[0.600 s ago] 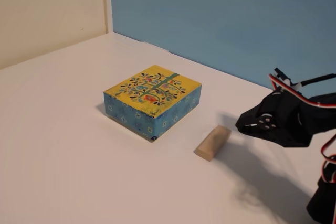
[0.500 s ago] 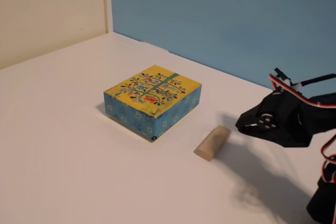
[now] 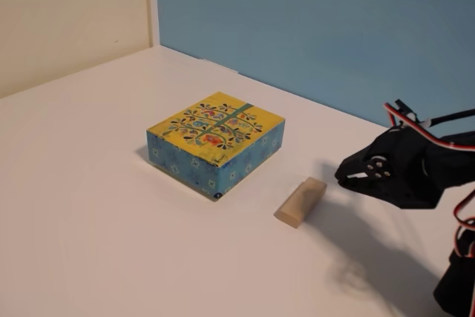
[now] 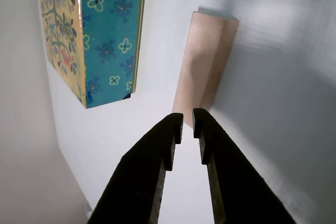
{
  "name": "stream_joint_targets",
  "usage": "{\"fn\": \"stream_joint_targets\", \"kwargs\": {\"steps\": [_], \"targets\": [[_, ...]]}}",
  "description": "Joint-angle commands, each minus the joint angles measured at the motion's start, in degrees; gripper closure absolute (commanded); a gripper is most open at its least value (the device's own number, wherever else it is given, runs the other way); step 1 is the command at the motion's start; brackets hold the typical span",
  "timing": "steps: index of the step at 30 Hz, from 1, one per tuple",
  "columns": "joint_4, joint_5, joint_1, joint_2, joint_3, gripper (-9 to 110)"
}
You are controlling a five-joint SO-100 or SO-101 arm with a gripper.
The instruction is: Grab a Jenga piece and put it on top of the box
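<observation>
The gripper [image 4: 187,117], jaws nearly closed and empty, hovers at the Jenga piece's [image 4: 203,61] six o'clock; the box [image 4: 100,35] lies at ten.

We find nothing to read in either view: no words, numbers, brand marks or signs. The box [image 3: 216,141] carries only ornament, a floral tree on its yellow top and small flower shapes on its blue sides (the wrist view shows the same pattern close up [image 4: 109,35], and no lettering sits among the flowers). The Jenga piece [image 3: 301,202] is plain wood on every face we can see, with no stamp or logo. The black fingers [image 4: 152,171] bear no label. The counter [image 3: 89,206] and the walls behind it show no print either.
</observation>
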Motion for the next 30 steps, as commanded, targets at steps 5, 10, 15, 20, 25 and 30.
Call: {"fn": "stream_joint_targets", "kwargs": {"steps": [5, 10, 15, 20, 25, 30], "targets": [[-0.6, -0.2, -0.4, 0.4, -0.4, 101], [-0.6, -0.3, -0.4, 0.4, -0.4, 101], [-0.6, -0.3, -0.4, 0.4, -0.4, 101], [-0.6, -0.4, -0.4, 0.4, -0.4, 101], [-0.6, -0.7, -0.6, 0.4, -0.4, 101], [-0.6, -0.2, 0.0, 0.4, -0.4, 101]]}}
